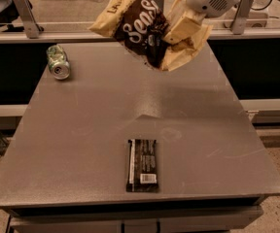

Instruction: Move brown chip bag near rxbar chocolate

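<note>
The brown chip bag, tan and dark brown with white script, hangs in the air above the far middle of the grey table. My gripper comes in from the top right and is shut on the bag's right side, holding it well above the tabletop. The rxbar chocolate, a flat dark bar with a white barcode label at its near end, lies near the table's front edge, well in front of the bag.
A small green can lies on its side at the table's far left. A rail with metal brackets runs behind the table. The table's front edge is just below the bar.
</note>
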`<action>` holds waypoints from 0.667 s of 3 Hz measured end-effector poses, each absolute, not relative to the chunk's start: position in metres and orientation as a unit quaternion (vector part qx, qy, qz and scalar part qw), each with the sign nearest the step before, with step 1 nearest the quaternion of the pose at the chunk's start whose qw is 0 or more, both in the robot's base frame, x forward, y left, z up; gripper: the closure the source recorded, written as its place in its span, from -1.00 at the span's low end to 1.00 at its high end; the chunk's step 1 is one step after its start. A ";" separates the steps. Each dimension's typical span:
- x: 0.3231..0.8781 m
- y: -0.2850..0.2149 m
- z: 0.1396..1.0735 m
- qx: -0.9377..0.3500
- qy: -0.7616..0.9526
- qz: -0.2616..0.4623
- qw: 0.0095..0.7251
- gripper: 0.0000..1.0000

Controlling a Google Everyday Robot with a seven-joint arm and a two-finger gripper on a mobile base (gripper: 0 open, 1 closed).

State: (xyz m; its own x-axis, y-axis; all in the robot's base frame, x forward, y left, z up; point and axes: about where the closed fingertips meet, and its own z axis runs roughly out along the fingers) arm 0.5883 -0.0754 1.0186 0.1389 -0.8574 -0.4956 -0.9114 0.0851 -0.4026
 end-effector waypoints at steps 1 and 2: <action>0.551 -0.069 1.005 -0.718 0.620 0.063 0.308 0.67; 0.534 -0.050 0.980 -0.753 0.582 0.089 0.296 0.20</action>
